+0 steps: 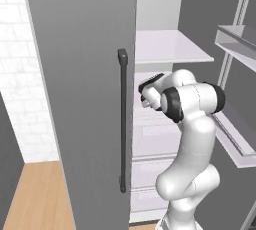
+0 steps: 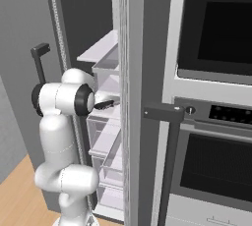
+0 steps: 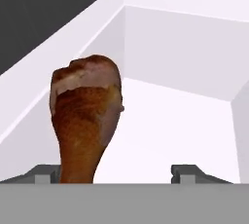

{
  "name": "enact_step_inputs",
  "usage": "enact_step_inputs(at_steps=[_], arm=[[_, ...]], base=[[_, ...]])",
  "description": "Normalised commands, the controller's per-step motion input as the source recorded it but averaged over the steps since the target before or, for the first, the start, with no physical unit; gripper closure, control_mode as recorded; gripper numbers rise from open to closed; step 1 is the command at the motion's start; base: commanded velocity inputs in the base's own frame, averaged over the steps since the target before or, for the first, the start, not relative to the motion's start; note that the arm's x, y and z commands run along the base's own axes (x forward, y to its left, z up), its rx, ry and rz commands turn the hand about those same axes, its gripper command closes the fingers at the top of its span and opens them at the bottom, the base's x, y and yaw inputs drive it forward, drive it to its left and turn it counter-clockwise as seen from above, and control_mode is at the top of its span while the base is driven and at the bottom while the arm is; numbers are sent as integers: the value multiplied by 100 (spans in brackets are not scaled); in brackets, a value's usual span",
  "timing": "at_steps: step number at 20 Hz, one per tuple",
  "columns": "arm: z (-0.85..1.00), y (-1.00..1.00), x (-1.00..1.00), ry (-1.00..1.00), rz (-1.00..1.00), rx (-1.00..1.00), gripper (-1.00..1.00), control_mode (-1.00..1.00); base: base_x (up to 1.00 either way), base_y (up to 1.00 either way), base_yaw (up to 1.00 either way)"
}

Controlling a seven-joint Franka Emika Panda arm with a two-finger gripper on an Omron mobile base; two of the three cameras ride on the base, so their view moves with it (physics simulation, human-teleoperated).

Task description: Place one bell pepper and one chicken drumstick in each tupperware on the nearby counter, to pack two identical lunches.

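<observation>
A browned chicken drumstick (image 3: 86,121) stands in a white fridge bin (image 3: 185,72), thick end up. Its narrow end sits between my gripper's (image 3: 115,174) fingers, right beside the left fingertip (image 3: 44,174). A wide gap separates it from the right fingertip (image 3: 187,173). The gripper is open around it. My arm (image 1: 192,99) reaches into the open fridge at mid height. The bell pepper, the tupperware and the counter are out of view.
The grey fridge door (image 1: 80,99) with its dark vertical handle (image 1: 122,119) stands open to the arm's left. White shelves (image 1: 165,46) and door racks (image 1: 235,144) surround the arm. A built-in oven stack (image 2: 216,122) stands to the right of the fridge.
</observation>
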Motion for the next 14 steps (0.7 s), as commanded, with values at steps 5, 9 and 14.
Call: enact_step_inputs(at_steps=[5, 9, 14], arm=[[-70, 27, 14, 0, 2, -12, -100, -100], [-55, 13, 4, 0, 4, -5, -100, -100], [-54, 0, 0, 4, 5, 0, -100, -100]], base=[[0, 0, 0], [0, 0, 0], [0, 0, 0]])
